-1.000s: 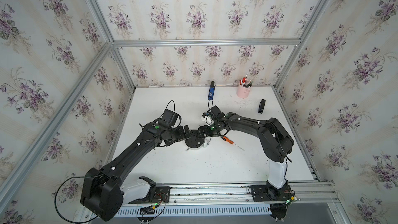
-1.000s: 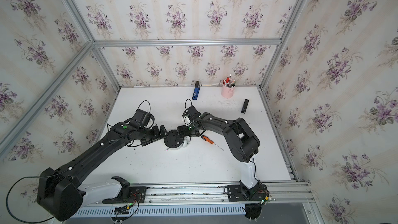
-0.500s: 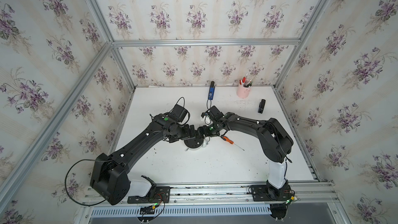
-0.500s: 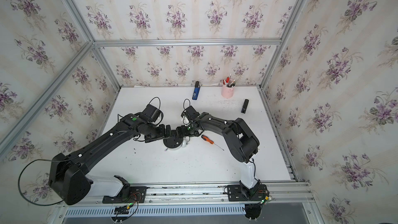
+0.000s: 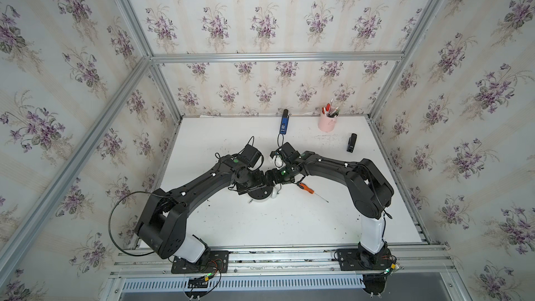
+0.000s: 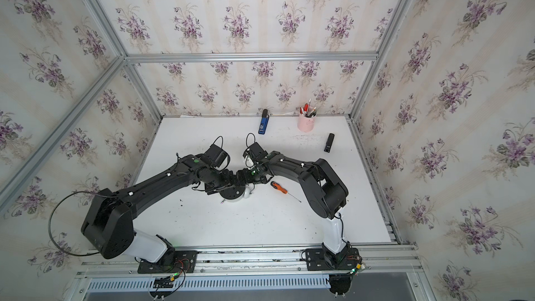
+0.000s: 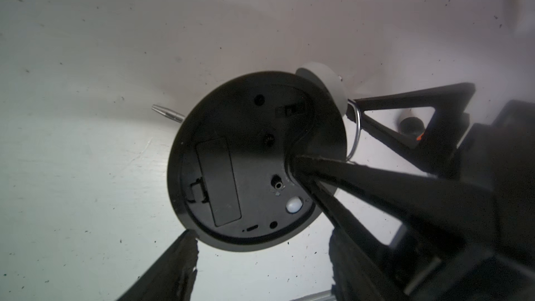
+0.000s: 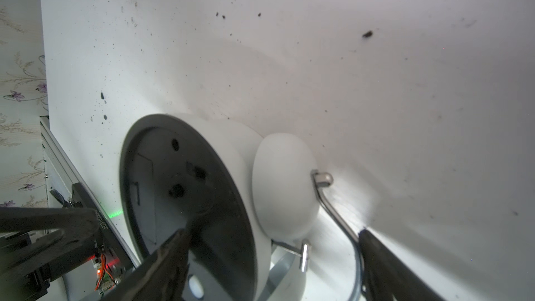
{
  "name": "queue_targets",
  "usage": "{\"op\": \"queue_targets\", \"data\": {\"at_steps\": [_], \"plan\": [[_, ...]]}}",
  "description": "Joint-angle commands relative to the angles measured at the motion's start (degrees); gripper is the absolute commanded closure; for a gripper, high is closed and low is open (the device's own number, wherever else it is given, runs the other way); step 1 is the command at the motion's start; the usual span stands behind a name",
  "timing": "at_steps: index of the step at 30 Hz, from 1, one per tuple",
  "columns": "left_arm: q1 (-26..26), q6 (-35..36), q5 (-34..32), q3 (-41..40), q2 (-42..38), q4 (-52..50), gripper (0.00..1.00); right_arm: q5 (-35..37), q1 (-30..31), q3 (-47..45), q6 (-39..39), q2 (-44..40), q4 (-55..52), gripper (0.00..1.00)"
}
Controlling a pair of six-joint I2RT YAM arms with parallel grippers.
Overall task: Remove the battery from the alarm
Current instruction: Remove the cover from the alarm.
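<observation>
The alarm (image 5: pixel 260 194) lies face down on the white table, its round black back panel (image 7: pixel 246 157) turned up. The compartment cover (image 7: pixel 218 179) on that panel is in place, so the battery is hidden. My left gripper (image 7: pixel 263 235) hangs right over the alarm's near rim, open, with one finger (image 7: pixel 173 267) on each side and nothing between them. My right gripper (image 8: pixel 273 241) is open and straddles the bell (image 8: pixel 285 186) side. One of its fingers (image 8: pixel 170 256) rests on the back panel. The other finger (image 8: pixel 382 259) lies outside the wire handle (image 8: pixel 338 221).
An orange-handled screwdriver (image 5: pixel 307 188) lies just right of the alarm. A black stapler-like block (image 5: pixel 351 142), a pink cup of pens (image 5: pixel 327 122) and a blue device (image 5: pixel 284 124) stand at the back. Aluminium rails edge the table.
My left arm has swung in from the left until its gripper is over the alarm, and its jaws have narrowed. The right gripper has stayed on the alarm.
</observation>
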Motion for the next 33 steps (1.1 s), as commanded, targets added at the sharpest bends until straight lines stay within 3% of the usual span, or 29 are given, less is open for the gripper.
{"op": "queue_targets", "data": {"at_steps": [1, 15, 33], "plan": [[-0.05, -1.27, -1.84, 0.26, 1.05, 1.13, 0.30, 4.36, 0.30, -0.51, -0.58, 0.81, -3.90, 0.10], [-0.25, 1.03, -8.14, 3.31, 4.33, -5.28, 0.32, 4.28, 0.28, -0.93, -0.27, 0.90, -3.63, 0.11], [-1.74, 2.09, -9.68, 5.41, 9.80, -7.46, 0.35, 3.99, 0.26, -1.00, -0.32, 0.89, -3.48, 0.12]]}}
